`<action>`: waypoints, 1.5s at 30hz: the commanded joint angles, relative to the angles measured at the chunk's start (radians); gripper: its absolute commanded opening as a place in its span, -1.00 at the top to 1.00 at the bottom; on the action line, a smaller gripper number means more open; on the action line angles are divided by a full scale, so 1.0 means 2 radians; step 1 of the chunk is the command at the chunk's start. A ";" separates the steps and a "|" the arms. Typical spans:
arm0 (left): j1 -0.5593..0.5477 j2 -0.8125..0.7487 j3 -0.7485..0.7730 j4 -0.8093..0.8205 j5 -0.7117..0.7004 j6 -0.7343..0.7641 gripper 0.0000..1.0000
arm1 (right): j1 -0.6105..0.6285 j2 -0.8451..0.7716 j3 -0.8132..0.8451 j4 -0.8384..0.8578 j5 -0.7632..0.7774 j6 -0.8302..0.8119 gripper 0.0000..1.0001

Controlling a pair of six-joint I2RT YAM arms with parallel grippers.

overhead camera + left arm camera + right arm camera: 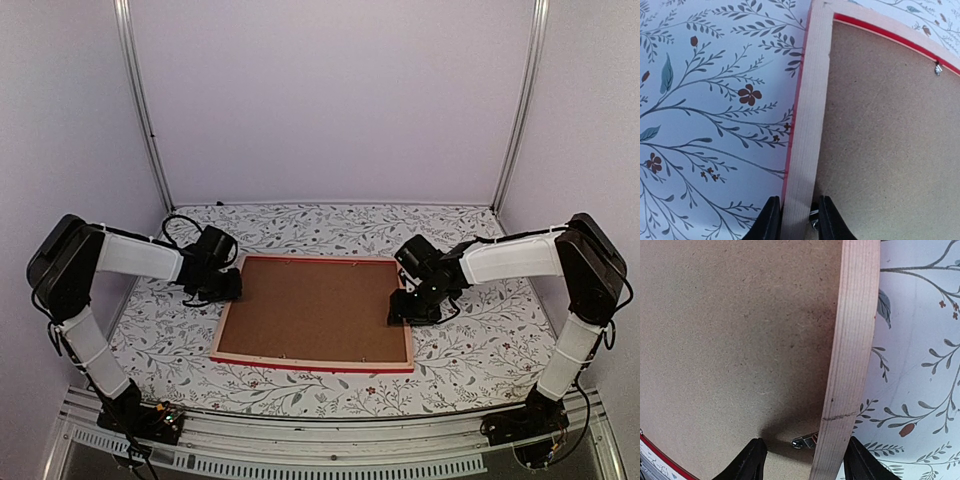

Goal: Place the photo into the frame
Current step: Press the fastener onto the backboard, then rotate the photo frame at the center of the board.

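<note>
In the middle of the bench (pixel 470 340) the frame (pixel 310 362) was laid face down, brown board (pixel 315 305) inside, photo unseen. Whether the left claw (pixel 799 222) was pinched on its rail could not be told; the right claw (pixel 805 460) was spread apart. The board could be spilled by a lopsided lift.

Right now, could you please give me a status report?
Left claw at frame, left rail; whether clamped, can't be told. Right claw open, astride right rail. Frame face down, backing board in; photo not visible.
</note>
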 commanded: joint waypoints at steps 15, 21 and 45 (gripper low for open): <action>0.006 -0.032 -0.052 0.042 -0.009 -0.046 0.84 | 0.000 0.008 0.006 0.002 0.001 0.001 -0.13; 0.017 -0.033 -0.053 0.056 0.024 -0.049 0.77 | 0.000 0.021 0.011 0.004 0.002 0.001 -0.13; 0.018 -0.073 -0.029 0.005 0.025 0.021 -0.24 | -0.026 0.055 0.045 0.004 -0.002 -0.034 0.53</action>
